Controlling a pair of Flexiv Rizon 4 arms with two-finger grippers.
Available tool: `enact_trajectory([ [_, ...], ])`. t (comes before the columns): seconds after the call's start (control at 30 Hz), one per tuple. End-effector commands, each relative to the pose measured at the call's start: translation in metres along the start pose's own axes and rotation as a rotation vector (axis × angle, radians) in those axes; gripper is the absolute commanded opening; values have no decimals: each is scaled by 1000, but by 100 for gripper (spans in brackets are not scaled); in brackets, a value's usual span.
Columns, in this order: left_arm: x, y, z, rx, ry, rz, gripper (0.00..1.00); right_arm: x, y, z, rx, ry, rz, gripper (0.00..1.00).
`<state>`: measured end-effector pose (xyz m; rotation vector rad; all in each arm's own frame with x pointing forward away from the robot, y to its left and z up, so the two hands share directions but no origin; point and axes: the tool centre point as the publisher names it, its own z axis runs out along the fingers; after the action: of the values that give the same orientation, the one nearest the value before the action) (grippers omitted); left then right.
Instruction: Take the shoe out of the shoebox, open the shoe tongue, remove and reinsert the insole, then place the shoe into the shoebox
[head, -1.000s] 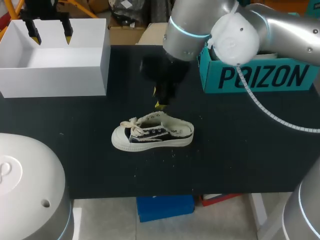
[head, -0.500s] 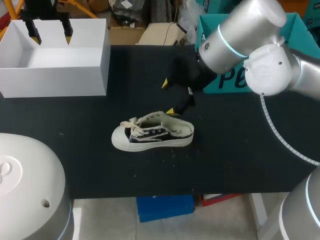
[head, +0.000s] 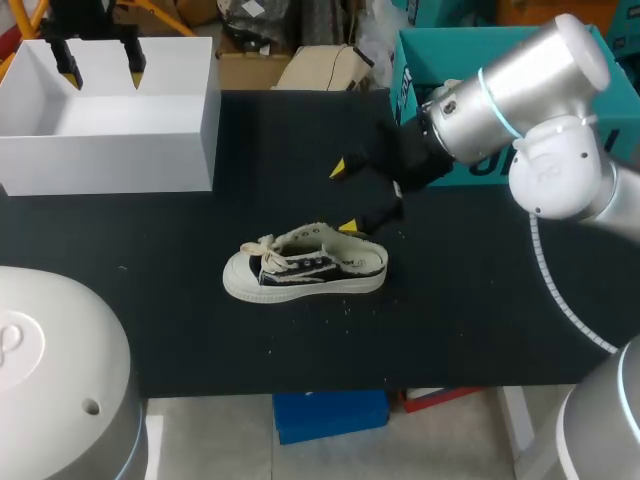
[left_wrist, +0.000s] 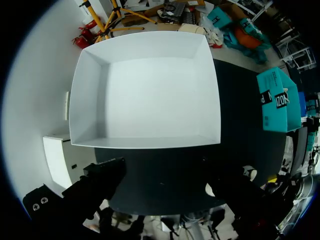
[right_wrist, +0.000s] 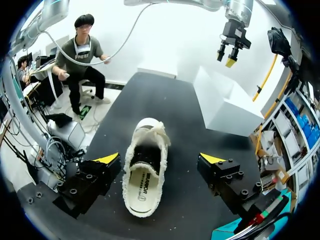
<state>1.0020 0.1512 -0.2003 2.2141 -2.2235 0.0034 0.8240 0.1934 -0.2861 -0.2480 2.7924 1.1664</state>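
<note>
The shoe (head: 305, 265) lies on its sole in the middle of the black table (head: 480, 320), toe to the left and heel to the right, out of any box and with its opening facing up. That leaves the tongue and insole reachable from above and from the heel end.

The right gripper (head: 346, 198) sits just right of and behind the heel, jaws wide and holding nothing. In the right wrist view, the shoe (right_wrist: 145, 172) lies lengthwise ahead of the right gripper (right_wrist: 160, 159), its heel between the two spread fingers and touching neither. This looks like lining up on the shoe's long axis, probably to get at the heel or the insole.

The left gripper (head: 101, 68) hangs over the open white box (head: 110, 160) at the far left, jaws apart and empty. It seems parked there, out of the way. A teal box (head: 412, 70) stands at the far right.

Against the earlier frames, the right arm has swung from pointing down over the shoe's far side to lying low on its right. Its jaws have spread, while the shoe and left gripper have not moved.
</note>
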Motion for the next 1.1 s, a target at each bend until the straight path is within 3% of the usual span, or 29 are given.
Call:
enact_trajectory([
  [0.03,1,0,0,-1,-3,-2,100,0,0,0,1,-1,1,100],
  [0.3,1,0,0,-1,-3,-2,100,0,0,0,1,-1,1,100],
  [0.4,1,0,0,-1,-3,-2,100,11,-2,-5,8,9,20,100],
  [0.67,1,0,0,-1,-3,-2,100,16,-30,-6,25,-1,82,100],
  [1.1,1,0,0,-1,-3,-2,100,17,-81,27,-88,-41,147,100],
])
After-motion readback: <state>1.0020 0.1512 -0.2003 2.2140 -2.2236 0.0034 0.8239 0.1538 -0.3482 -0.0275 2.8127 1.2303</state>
